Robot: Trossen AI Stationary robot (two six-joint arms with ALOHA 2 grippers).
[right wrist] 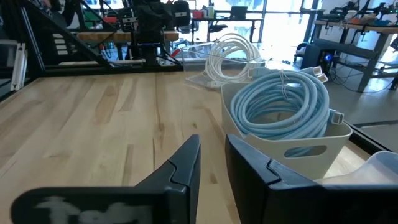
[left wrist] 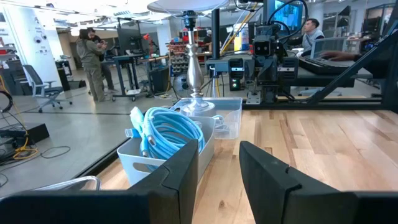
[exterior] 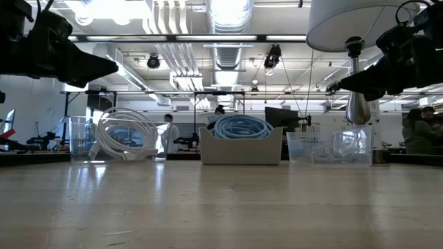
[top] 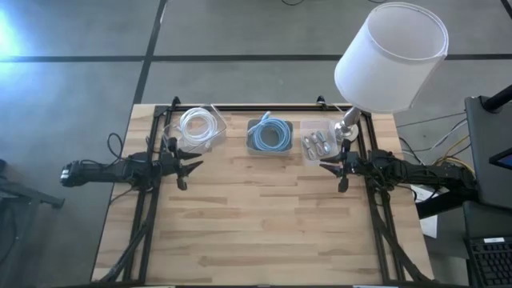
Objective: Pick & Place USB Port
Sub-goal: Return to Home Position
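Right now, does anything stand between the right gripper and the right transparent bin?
Nothing visible does. The right gripper hangs open over bare table just before the right transparent bin; the lamp stands beside the bin, off that path. The left gripper waits at the table's left.

My left gripper (top: 192, 166) hangs raised at the left side and my right gripper (top: 328, 166) at the right side, each pointing inward. Both arms extend level. Each gripper's fingers (left wrist: 180, 180) stand narrowly parted.
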